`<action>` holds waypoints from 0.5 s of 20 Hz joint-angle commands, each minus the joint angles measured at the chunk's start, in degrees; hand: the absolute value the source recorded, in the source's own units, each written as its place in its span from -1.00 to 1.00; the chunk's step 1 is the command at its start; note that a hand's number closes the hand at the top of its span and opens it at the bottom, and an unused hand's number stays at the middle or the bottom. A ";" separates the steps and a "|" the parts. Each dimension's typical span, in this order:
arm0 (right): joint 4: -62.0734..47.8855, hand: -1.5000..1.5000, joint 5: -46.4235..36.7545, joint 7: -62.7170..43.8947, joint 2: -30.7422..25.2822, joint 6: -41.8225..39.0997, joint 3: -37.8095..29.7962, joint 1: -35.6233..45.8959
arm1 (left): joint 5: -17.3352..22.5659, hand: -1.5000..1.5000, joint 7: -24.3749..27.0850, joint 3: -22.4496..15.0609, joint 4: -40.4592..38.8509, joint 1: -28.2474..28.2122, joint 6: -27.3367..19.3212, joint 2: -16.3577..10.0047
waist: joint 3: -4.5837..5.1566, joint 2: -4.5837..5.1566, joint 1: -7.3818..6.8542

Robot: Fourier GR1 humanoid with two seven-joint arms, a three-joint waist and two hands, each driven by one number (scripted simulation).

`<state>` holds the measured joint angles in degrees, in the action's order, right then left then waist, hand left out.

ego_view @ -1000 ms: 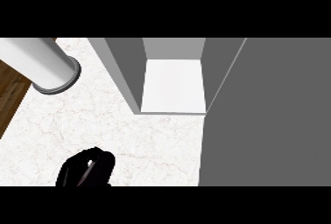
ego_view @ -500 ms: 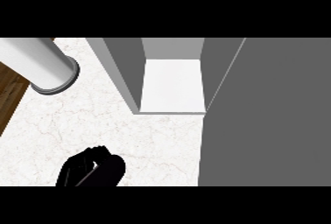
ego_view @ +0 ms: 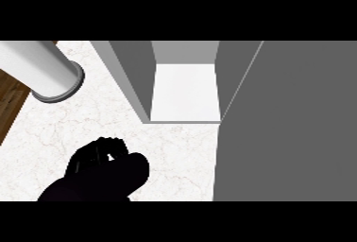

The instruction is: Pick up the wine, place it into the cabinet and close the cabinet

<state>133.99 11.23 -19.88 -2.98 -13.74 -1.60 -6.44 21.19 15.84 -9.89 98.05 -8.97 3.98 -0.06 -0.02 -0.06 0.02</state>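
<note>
While the left hand (ego_view: 105, 170), just in front of the open cabinet (ego_view: 182, 90), has its fingers curled together, seemingly round the hidden wine, it should stay upright, clear the cabinet's front lip, and avoid the door (ego_view: 286, 123) at the cabinet's right.

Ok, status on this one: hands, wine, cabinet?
Left hand low over the counter, right hand not in view. Wine not visible. Cabinet open, door swung right; pale cylinder off at far left.
</note>
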 commanded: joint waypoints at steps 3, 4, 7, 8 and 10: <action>-3.06 -1.00 0.88 1.64 -0.18 -1.19 -1.05 0.25 | 0.21 1.00 -1.60 -4.41 -6.39 12.63 -10.48 0.05 | 0.01 0.12 0.39; -0.86 -1.00 -0.90 -3.22 0.97 2.65 1.09 3.43 | 0.62 1.00 -5.36 -3.48 -2.22 12.57 -10.67 0.05 | 0.02 0.07 0.12; -0.81 -1.00 -0.14 -4.46 -0.83 2.09 -0.44 5.31 | -0.20 1.00 -10.63 -1.28 -2.42 18.83 -14.43 0.05 | 0.02 0.08 0.11; 0.05 -1.00 -6.19 2.08 2.82 0.89 5.53 -1.75 | -0.99 1.00 -8.33 -2.35 -4.56 22.30 -17.40 0.05 | 0.01 0.07 0.46; 2.19 -1.00 -2.41 2.43 1.66 -1.39 2.43 -5.31 | -1.01 1.00 -2.82 -4.69 -7.02 19.27 -16.51 0.05 | 0.01 0.02 0.35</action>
<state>134.55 10.07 -19.83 -2.28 -13.79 -0.48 -7.52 20.84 10.32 -13.04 93.83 7.68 -9.89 -0.01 0.00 -0.01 0.31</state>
